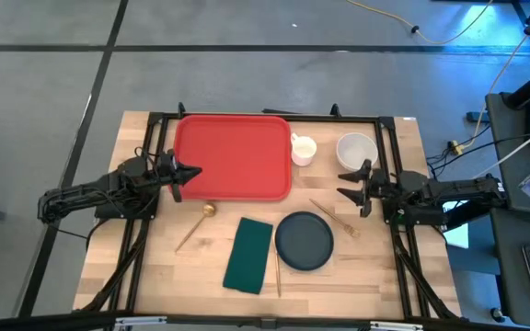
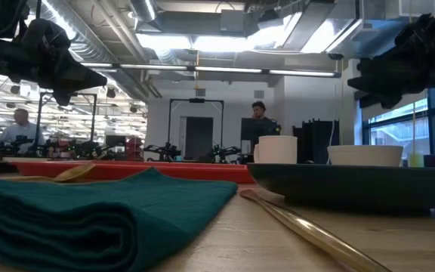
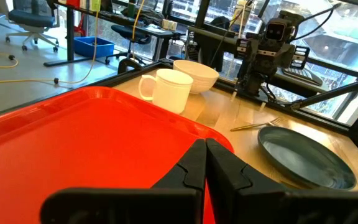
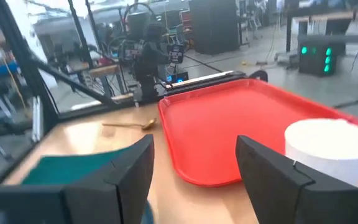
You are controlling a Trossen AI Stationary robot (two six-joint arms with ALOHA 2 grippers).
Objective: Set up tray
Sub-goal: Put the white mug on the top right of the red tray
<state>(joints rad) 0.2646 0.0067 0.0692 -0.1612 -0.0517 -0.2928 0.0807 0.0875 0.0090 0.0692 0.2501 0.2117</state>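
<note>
**Tray set-up: worktop contents**

While both arms wait at the sides, the wooden worktop (image 1: 357, 267) carries the following.

- Tray (image 1: 233, 156): red plastic, rounded corners, raised rim, lying flat at the far middle of the worktop, nothing on it.
- Left end effector (image 1: 190, 172): fingers pressed together, holding nothing, at the tray's left edge, pointing across it.
- Right end effector (image 1: 352, 184): fingers partly open, holding nothing, raised above the worktop right of the tray, in front of the bowl.
- Mug (image 1: 303, 149): white, upright, just beside the tray's right rim.
- Bowl (image 1: 357, 149): white, upright, right of the mug, apart from it.
- Plate (image 1: 304, 241): dark blue-grey, round, in front of the tray towards the right.
- Napkin (image 1: 249, 255): dark green cloth, folded, just left of the plate.
- Spoon (image 1: 194, 225): gold, lying aslant in front of the tray's left corner.
- Fork (image 1: 333, 219): gold, aslant, right of the plate.
- Third gold utensil (image 1: 277, 268): thin, lying between napkin and plate; kind cannot be told.
</note>
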